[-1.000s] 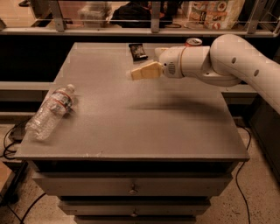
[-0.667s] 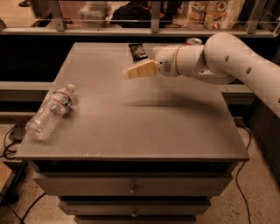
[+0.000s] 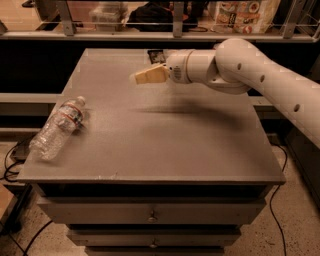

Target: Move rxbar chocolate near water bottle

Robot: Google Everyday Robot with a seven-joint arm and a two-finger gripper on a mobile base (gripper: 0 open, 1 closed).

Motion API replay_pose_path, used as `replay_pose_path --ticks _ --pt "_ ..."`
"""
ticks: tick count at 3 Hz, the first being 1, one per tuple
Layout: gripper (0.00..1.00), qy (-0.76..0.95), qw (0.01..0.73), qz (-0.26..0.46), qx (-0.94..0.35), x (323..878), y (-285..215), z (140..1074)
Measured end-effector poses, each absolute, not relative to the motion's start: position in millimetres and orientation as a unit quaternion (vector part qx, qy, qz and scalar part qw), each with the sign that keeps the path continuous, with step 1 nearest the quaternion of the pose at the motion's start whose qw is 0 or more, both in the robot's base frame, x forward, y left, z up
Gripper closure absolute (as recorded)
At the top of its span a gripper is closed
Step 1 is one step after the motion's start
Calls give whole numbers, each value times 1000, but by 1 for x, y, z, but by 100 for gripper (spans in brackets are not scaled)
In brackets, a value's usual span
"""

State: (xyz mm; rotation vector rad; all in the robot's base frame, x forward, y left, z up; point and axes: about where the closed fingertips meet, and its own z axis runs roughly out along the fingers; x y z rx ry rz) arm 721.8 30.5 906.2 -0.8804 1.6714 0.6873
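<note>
The rxbar chocolate [image 3: 155, 55], a small black flat bar, lies at the far edge of the grey table [image 3: 160, 130], partly hidden behind my arm. The water bottle [image 3: 56, 128], clear crinkled plastic with a white cap and a red-and-white label, lies on its side at the table's left edge. My gripper [image 3: 137, 78] with tan fingers hovers above the table's far middle, just in front and left of the bar, pointing left. It holds nothing that I can see.
The table is a cabinet with drawers [image 3: 150, 215] below its front edge. A railing and shelves with packaged goods [image 3: 245, 10] run behind it. Cables [image 3: 10, 165] lie on the floor at the left.
My gripper has shifted a little to the left and slightly up toward the far edge. The bottle and the bar have not moved.
</note>
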Motion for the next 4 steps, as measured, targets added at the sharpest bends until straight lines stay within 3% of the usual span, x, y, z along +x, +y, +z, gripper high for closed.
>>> replay_pose_path --ticks 4 --pt "0 742 558 252 -272 788 25 883"
